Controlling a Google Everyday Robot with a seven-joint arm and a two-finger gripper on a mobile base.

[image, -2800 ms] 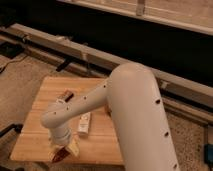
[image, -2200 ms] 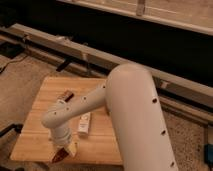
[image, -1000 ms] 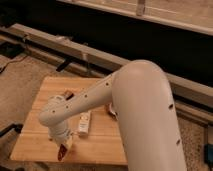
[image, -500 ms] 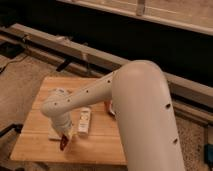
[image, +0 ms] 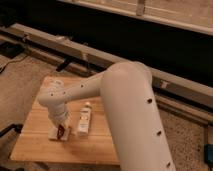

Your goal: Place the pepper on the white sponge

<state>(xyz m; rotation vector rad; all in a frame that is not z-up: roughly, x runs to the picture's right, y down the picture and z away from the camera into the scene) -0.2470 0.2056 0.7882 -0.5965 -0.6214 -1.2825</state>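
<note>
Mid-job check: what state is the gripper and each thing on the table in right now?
gripper: shut on the pepper, down low at the white sponge.
pepper: held in the gripper, over the sponge's middle; whether it rests on the sponge cannot be told.
white sponge: lying flat on the wooden table, partly hidden by the gripper.
white bottle-like item: lying on the table, right of the gripper, apart from it.
wooden table: level, bearing the sponge and the bottle-like item.

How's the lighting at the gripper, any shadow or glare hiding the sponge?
Camera view: warm, even light on the wooden table, no glare; dark behind it. The gripper, shut on the pepper, sits low over the white sponge and hides part of it.
</note>
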